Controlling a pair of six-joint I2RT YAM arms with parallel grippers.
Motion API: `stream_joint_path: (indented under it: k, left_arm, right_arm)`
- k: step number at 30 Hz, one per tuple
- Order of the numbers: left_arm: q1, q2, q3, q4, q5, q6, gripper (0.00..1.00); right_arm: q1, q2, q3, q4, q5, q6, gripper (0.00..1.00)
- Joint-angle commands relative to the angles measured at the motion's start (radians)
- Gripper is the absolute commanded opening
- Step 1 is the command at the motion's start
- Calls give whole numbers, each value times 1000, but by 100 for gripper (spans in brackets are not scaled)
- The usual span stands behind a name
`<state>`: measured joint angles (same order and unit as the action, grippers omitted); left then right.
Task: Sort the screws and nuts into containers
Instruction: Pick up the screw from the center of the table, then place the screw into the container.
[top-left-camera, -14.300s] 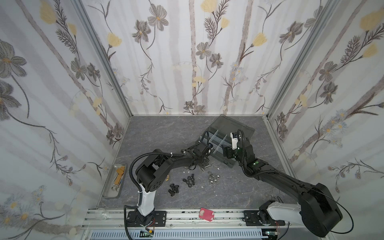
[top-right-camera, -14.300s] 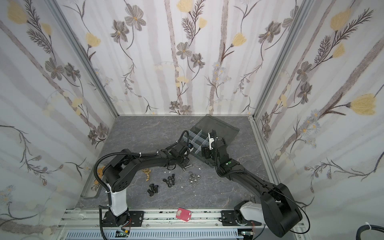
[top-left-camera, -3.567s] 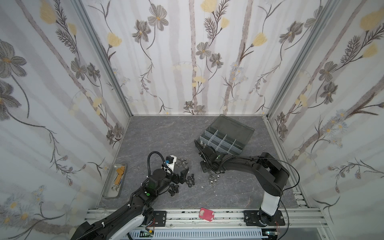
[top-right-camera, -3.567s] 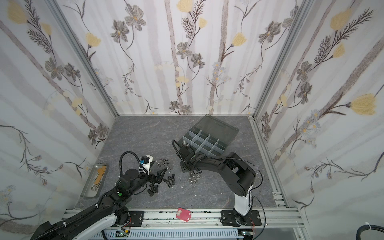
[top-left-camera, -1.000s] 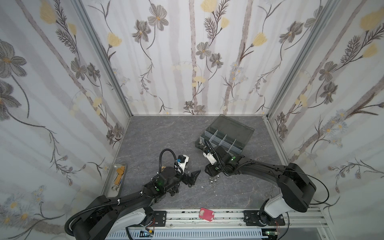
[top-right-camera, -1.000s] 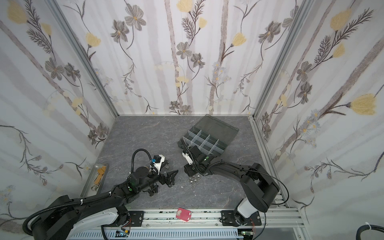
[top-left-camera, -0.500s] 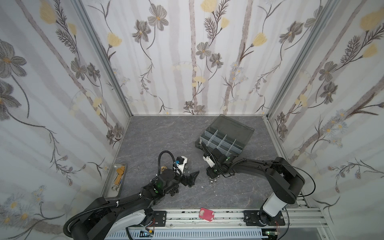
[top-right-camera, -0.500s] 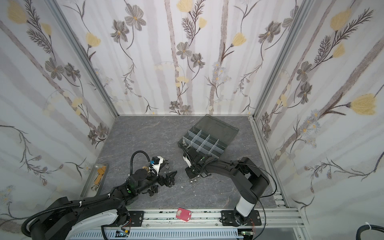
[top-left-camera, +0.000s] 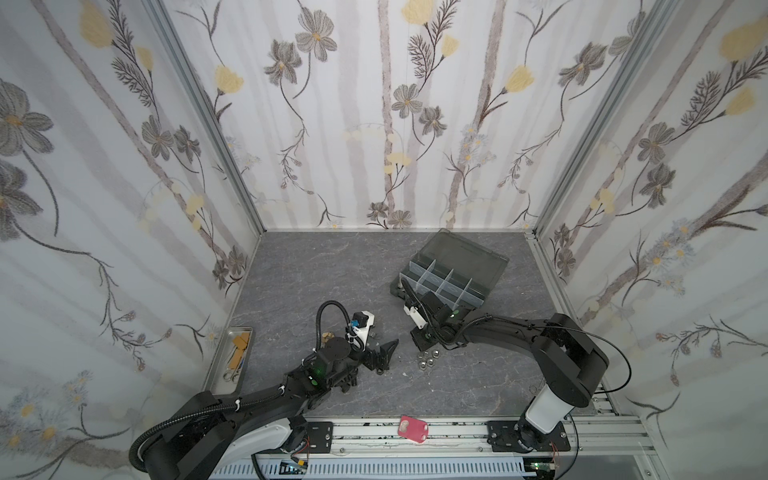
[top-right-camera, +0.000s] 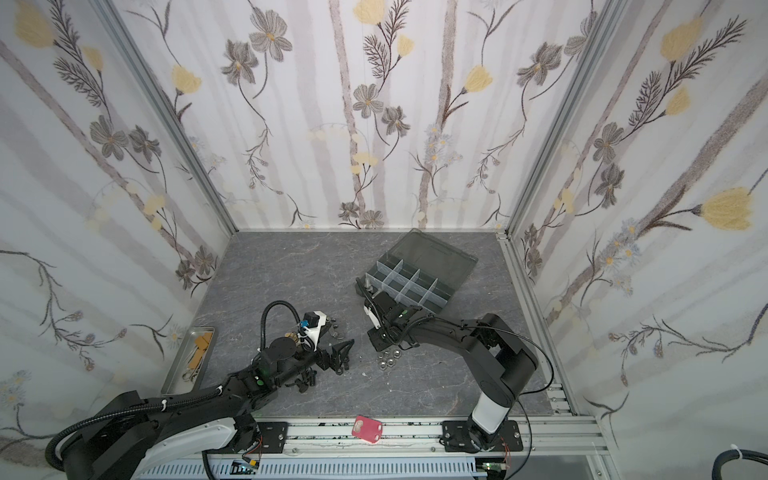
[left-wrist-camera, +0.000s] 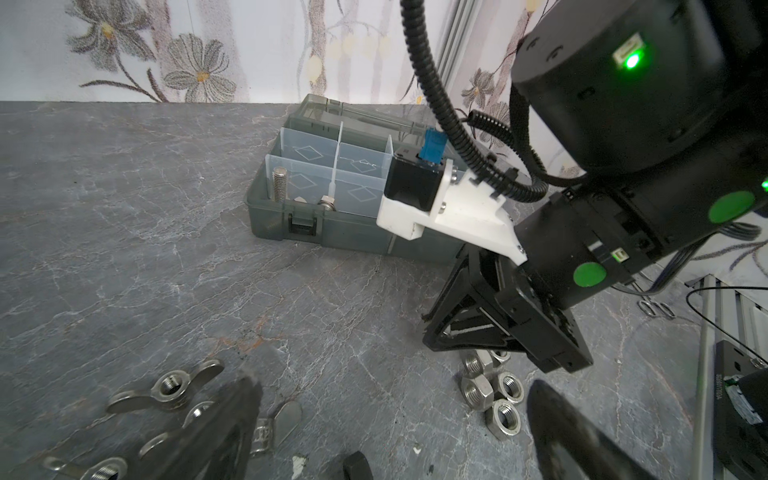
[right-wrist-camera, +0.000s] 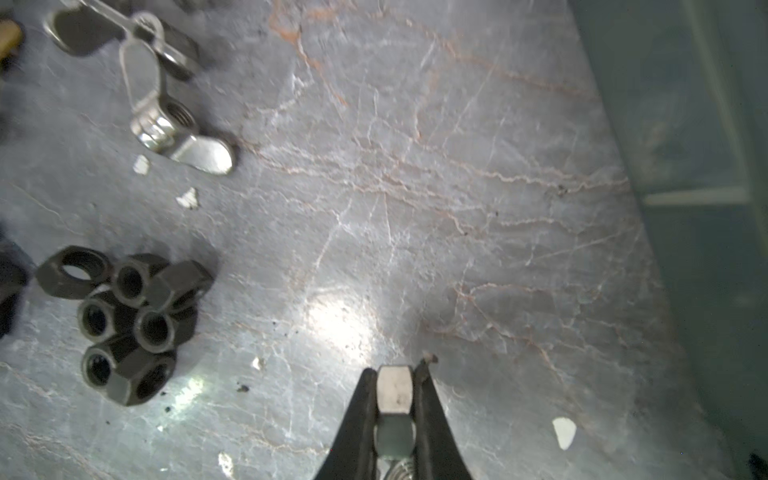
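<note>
My right gripper (right-wrist-camera: 395, 388) is shut on a silver nut (right-wrist-camera: 394, 390), edge-on between its fingertips just over the table. In both top views it (top-left-camera: 422, 341) (top-right-camera: 379, 338) stands at the small heap of silver nuts (top-left-camera: 428, 359) (left-wrist-camera: 492, 395). My left gripper (top-left-camera: 384, 353) (left-wrist-camera: 395, 432) is open and empty, low over the table between the wing nuts (left-wrist-camera: 166, 386) and that heap. Several black nuts (right-wrist-camera: 129, 316) lie clustered nearby. The containers are the cells of the open grey organizer box (top-left-camera: 451, 276) (left-wrist-camera: 332, 199). A silver screw (left-wrist-camera: 279, 183) stands upright in its corner cell.
A flat steel tray (top-left-camera: 232, 357) with tan pieces lies by the left wall. Dark pieces (top-right-camera: 305, 384) lie partly under my left arm. White scraps (right-wrist-camera: 188, 198) dot the table. A pink item (top-left-camera: 411, 428) rests on the front rail. The box lid (top-left-camera: 469, 251) lies open behind.
My right gripper's jaws have closed on a silver nut at the heap. My left arm has hardly moved and stays open.
</note>
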<state>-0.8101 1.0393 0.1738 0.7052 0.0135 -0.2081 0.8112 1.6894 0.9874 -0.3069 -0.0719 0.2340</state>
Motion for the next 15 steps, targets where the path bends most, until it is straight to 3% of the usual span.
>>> stream_joint_path:
  k: [1,5,15]
  left_arm:
    - [1,-4,14,57,-18,22,100]
    - [1,3,25,94,-25,43,100]
    - [0,81,80,186,-28,87,100]
  right_arm:
    - [0,-19,33,18,18,-13,10]
    - [-44,-50,76,29,-15,-12,9]
    - [-259,-78,135,-26,48,-5,9]
